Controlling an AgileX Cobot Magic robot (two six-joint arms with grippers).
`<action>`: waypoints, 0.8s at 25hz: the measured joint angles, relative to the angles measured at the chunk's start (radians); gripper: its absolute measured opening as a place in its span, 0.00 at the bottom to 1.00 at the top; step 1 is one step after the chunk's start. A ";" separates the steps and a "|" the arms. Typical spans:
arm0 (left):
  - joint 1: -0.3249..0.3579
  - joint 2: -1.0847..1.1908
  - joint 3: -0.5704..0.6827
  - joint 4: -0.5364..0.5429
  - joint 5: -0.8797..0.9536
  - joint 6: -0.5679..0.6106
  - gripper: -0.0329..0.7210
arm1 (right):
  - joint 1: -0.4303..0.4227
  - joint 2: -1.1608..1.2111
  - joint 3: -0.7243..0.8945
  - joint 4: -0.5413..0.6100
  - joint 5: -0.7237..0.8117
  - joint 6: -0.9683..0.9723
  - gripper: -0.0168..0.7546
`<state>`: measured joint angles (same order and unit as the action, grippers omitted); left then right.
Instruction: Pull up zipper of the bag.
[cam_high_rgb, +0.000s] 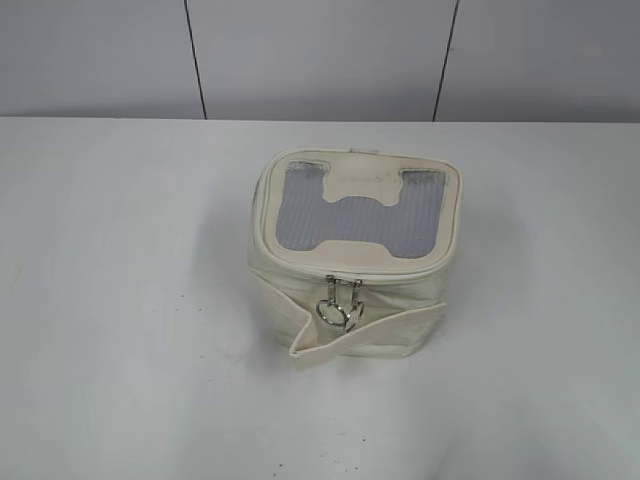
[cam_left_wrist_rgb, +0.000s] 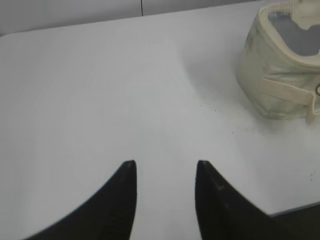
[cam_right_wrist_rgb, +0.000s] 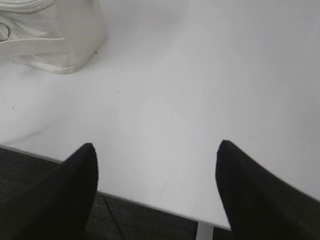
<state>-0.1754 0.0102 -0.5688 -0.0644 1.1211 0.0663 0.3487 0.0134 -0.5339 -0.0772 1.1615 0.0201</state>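
Note:
The small cream-white bag (cam_high_rgb: 355, 255) stands upright in the middle of the white table, its grey ribbed top panel with the H-shaped patch facing up. Its zipper (cam_high_rgb: 350, 276) runs round the top rim, and silver ring pulls (cam_high_rgb: 338, 308) hang at the front, above the wide strap (cam_high_rgb: 370, 330). No arm shows in the exterior view. My left gripper (cam_left_wrist_rgb: 166, 165) is open over bare table, with the bag (cam_left_wrist_rgb: 280, 65) far up and to the right. My right gripper (cam_right_wrist_rgb: 156, 146) is open wide above the table's near edge, the bag (cam_right_wrist_rgb: 50, 35) at upper left.
The white table (cam_high_rgb: 120, 300) ends at a grey panelled wall (cam_high_rgb: 320, 55) behind. In the right wrist view the table's front edge (cam_right_wrist_rgb: 150, 205) and dark floor lie below the fingers. The left wrist view shows the table's edge (cam_left_wrist_rgb: 295, 209) at lower right.

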 joint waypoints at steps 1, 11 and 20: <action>0.000 0.001 0.012 -0.002 -0.024 0.001 0.45 | 0.000 0.007 0.009 0.003 -0.033 -0.002 0.76; 0.000 0.003 0.027 -0.004 -0.062 0.003 0.45 | 0.000 0.022 0.034 0.012 -0.100 -0.010 0.76; 0.000 0.003 0.028 -0.004 -0.062 0.003 0.45 | 0.000 0.022 0.034 0.013 -0.101 -0.010 0.76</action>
<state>-0.1754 0.0135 -0.5412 -0.0687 1.0595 0.0697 0.3487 0.0351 -0.4996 -0.0645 1.0600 0.0104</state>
